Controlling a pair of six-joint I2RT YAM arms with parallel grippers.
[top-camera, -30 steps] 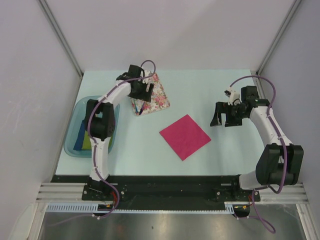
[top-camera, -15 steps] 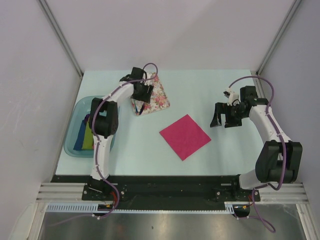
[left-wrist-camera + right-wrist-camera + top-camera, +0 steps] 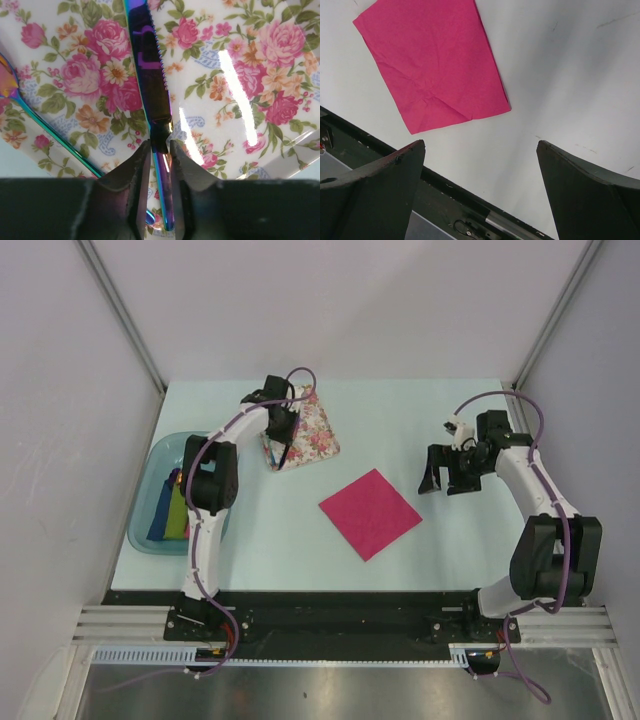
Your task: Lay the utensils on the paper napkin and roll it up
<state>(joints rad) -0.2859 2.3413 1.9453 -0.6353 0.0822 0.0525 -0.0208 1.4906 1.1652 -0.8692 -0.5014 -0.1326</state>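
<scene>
**Utensils (image 3: 150, 75) sitting on the floral dish, and this knife pick looks sketchy**

Both pieces lie on the glossy floral dish (image 3: 318, 438) at the back of the table (image 3: 420, 410), left of centre. The pink paper napkin (image 3: 370, 512) lies flat mid-table, nearer and to the right, well apart from them, so nothing is on it yet.

The left gripper (image 3: 160, 148) is down over the dish. Its claw is narrow, with one finger on each side of the knife (image 3: 154, 100) about where the blade meets the handle. From the wrist view it's impossible to tell whether the pads actually pinch the metal or just flank it. The right gripper (image 3: 445, 472) hangs wide open and empty above the table, just to the right of the napkin.

What could go wrong, judging from this:

- Slick metal on a slick dish. If the fingers only catch the edges of that thin flat strip, the knife likely squirts out or twists flat when lifted.
- If the grip point isn't at the balance point, the knife probably swings and droops, then lands crooked on the napkin.
- The fingertips look very low. If they press on the dish, the whole dish could skid.
- The second piece (image 3: 50, 132) lies close on the left, so a sloppy lift might knock it off the dish.
- The napkin is light paper with a creased corner (image 3: 432, 102). Setting the knife down with any sideways drag probably shoves or folds it, unless the right gripper pins it.
</scene>
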